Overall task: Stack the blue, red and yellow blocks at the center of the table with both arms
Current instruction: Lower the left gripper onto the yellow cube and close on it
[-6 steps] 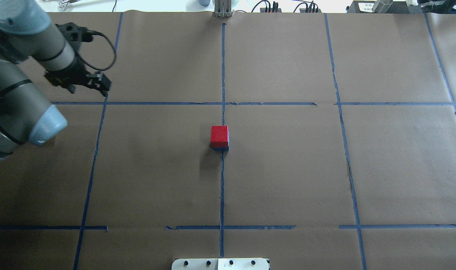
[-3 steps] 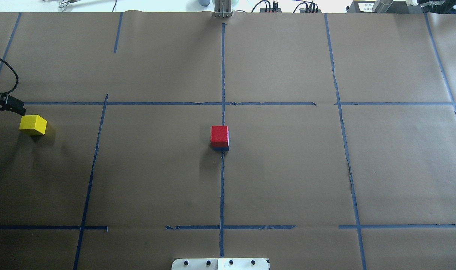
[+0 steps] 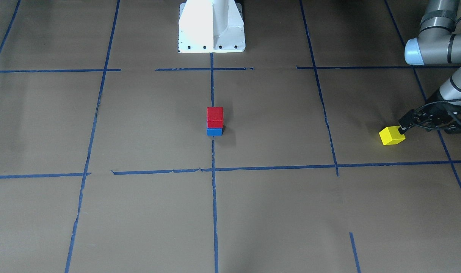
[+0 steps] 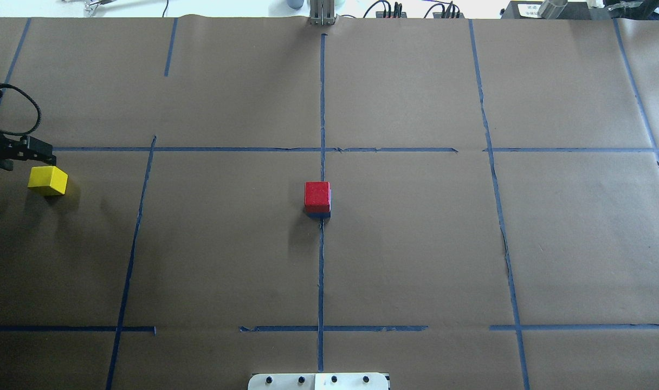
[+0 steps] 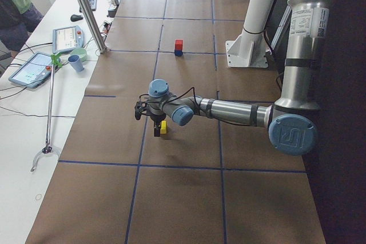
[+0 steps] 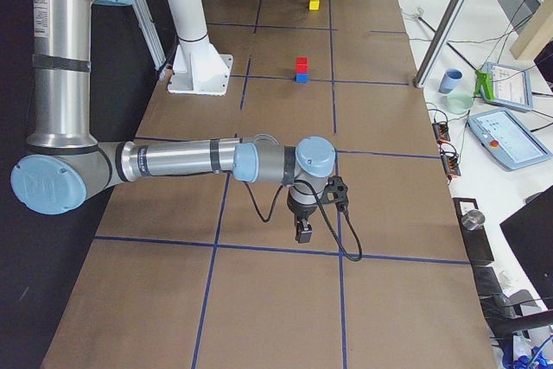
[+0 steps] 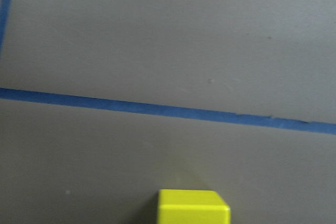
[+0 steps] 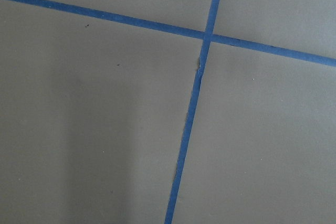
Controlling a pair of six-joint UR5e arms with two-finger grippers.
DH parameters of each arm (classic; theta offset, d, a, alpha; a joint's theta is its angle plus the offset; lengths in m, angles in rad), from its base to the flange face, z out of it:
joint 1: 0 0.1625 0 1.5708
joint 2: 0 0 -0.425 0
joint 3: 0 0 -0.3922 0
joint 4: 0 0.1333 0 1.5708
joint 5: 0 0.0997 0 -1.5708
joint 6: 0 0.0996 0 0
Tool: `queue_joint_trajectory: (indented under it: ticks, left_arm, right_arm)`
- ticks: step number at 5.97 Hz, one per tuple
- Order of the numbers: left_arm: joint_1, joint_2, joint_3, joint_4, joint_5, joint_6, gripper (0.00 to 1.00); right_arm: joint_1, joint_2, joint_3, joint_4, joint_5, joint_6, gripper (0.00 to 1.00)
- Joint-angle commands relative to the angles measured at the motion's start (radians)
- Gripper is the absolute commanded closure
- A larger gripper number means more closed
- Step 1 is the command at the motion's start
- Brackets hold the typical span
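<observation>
Small matte red cube (image 3: 215, 115) sits on small matte blue cube (image 3: 214, 132) at the centre of the brown paper tabletop (image 3: 139, 121). Small matte yellow cube (image 3: 392, 135) lies unstacked on the tabletop, just beside the left tool (image 3: 403, 127). This placement is judged outstanding. Spread of the left tool and the right tool (image 6: 304, 231) cannot be told.

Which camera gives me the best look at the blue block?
The exterior front-facing view: the blue block shows its side face under the red block. The overhead exterior view shows only a sliver; both side views show it small and far; neither wrist view shows it.
</observation>
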Motion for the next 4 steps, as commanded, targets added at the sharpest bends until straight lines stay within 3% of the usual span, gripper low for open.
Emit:
queue_joint_trajectory:
  ticks: [1, 3, 4]
  left_arm:
    - [0.051, -0.021, 0.019, -0.002, 0.003, -0.021, 0.00]
    - [0.051, -0.016, 0.019, 0.004, -0.002, -0.013, 0.00]
    - [0.048, -0.013, 0.001, 0.010, -0.063, -0.013, 0.00]
  right_arm:
    - [0.000, 0.002, -0.001, 0.000, 0.000, 0.001, 0.00]
    - [0.000, 0.002, -0.001, 0.000, 0.000, 0.000, 0.00]
    - [0.000, 0.002, 0.001, 0.001, 0.000, 0.000, 0.00]
